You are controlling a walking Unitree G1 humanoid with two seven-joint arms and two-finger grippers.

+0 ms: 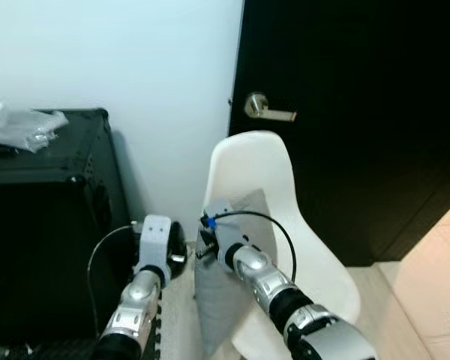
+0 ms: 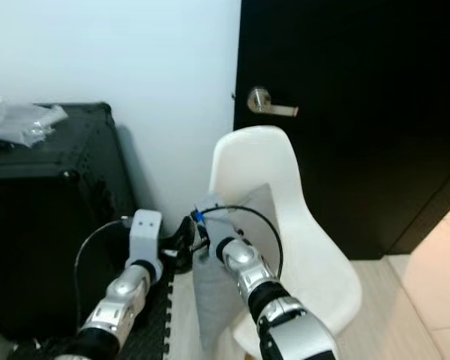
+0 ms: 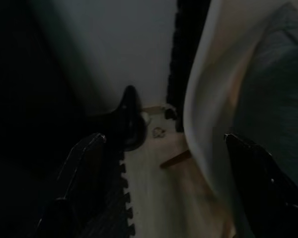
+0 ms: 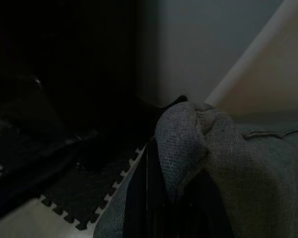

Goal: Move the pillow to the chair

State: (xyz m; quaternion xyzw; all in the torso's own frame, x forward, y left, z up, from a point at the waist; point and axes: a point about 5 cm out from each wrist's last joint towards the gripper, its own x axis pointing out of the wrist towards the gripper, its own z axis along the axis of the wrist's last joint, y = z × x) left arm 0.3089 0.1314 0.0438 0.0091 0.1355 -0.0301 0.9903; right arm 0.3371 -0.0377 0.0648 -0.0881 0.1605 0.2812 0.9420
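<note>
A grey pillow (image 1: 223, 300) hangs upright against the left edge of the white shell chair (image 1: 285, 195), partly over its seat. My right gripper (image 1: 205, 247) is shut on the pillow's upper left edge; in the right wrist view the cloth (image 4: 198, 139) bunches over the dark fingers (image 4: 148, 198). To the left of the chair my left gripper (image 3: 164, 140) is held low and open, its fingers (image 3: 84, 163) spread with nothing between them. It points past the chair's white edge (image 3: 203, 124) towards the floor by the wall.
A tall black case (image 1: 45, 225) stands at the left with a crumpled plastic bag (image 1: 22, 127) on top. A black door (image 1: 360, 97) with a lever handle (image 1: 268, 109) is behind the chair. Dark foam mat tiles (image 2: 154, 322) lie on the floor.
</note>
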